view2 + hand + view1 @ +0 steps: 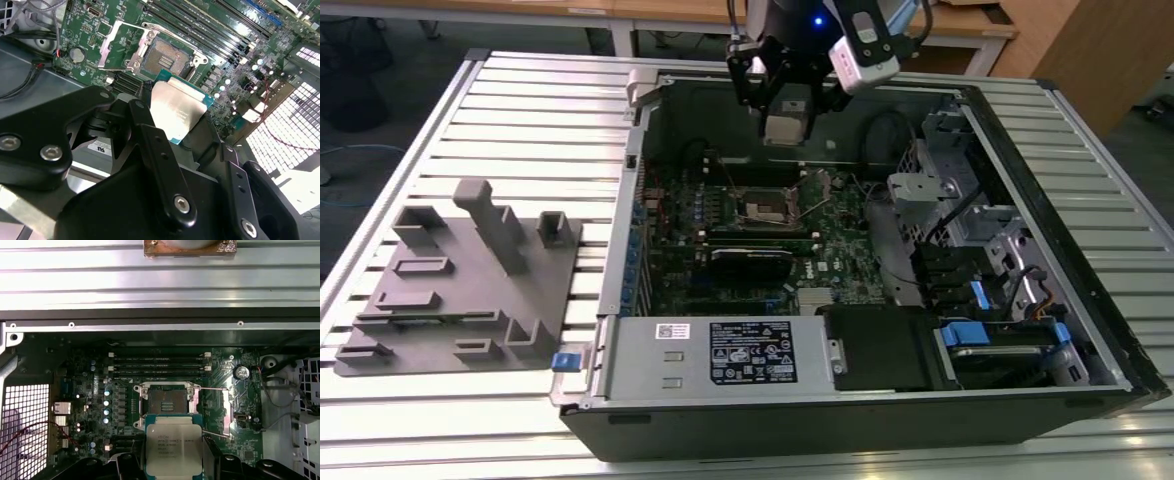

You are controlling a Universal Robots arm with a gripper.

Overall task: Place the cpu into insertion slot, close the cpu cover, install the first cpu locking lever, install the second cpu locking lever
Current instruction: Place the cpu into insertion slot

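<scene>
Step one in hand: your end effector (787, 125) is clamped on the cpu (173, 447). It hangs over the case (720, 420) toward the worktop's (534, 90) far edge, above the bare insertion slot (165, 404). Seating likely calls for squaring the cpu to the insertion slot first.

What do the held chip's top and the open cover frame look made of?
The square silvery-grey chip: top seemingly matte metal, going by its soft, even sheen. The thin silvery square cover frame: bright sheet metal, probably steel, with hard glints along its edges.
</scene>
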